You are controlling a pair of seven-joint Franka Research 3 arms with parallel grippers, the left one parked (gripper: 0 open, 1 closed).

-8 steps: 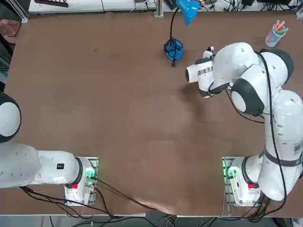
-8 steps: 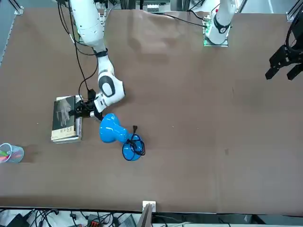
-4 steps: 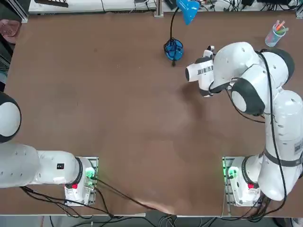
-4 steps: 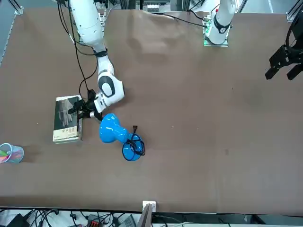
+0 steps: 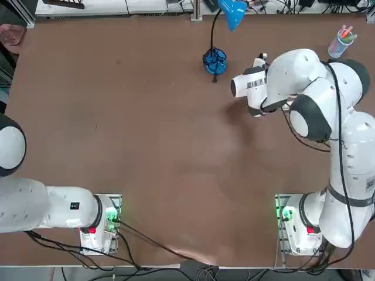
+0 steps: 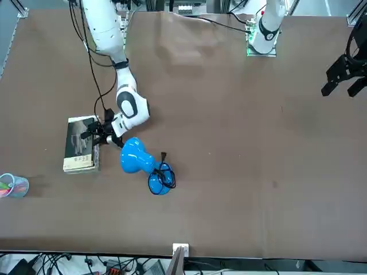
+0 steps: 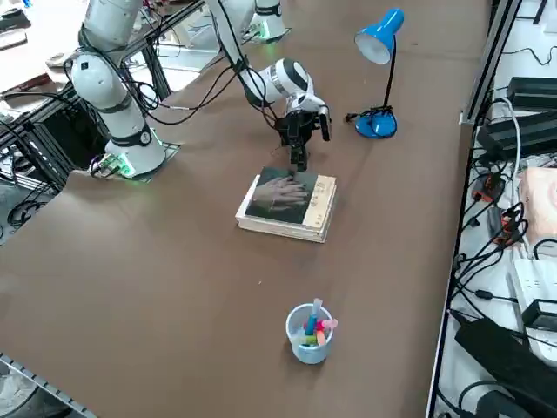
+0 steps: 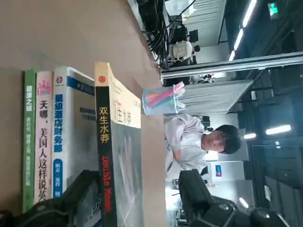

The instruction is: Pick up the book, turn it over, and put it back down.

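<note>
Book (image 7: 287,202) lies flat on the table (image 6: 229,143), grey cover with a pale hand image facing up, white page edges along the side. In the wrist view it is actually a stack (image 8: 71,142) of four books: the top one with a black spine, then a white and blue one, a pink one and a green one at the bottom. In the overhead view the book is hidden under the right arm.

Right gripper (image 6: 98,133) sits low at the book's edge on the lamp side, fingers spread wide, nothing pinched. In the wrist view the two dark fingers (image 8: 194,189) straddle the top book's spine without closing on it.

Blue desk lamp (image 6: 137,157) stands just beside the gripper, its base (image 6: 161,181) near the camera side in the front view, cord coiled on it.

Clear cup (image 7: 309,335) holds coloured pens, pink, orange and blue, standing upright in it. It stands apart from the book, toward the table's right edge. In the front view the cup (image 6: 12,185) is at the far left.

A person in a light shirt (image 8: 189,142) shows beyond the table in the wrist view.
</note>
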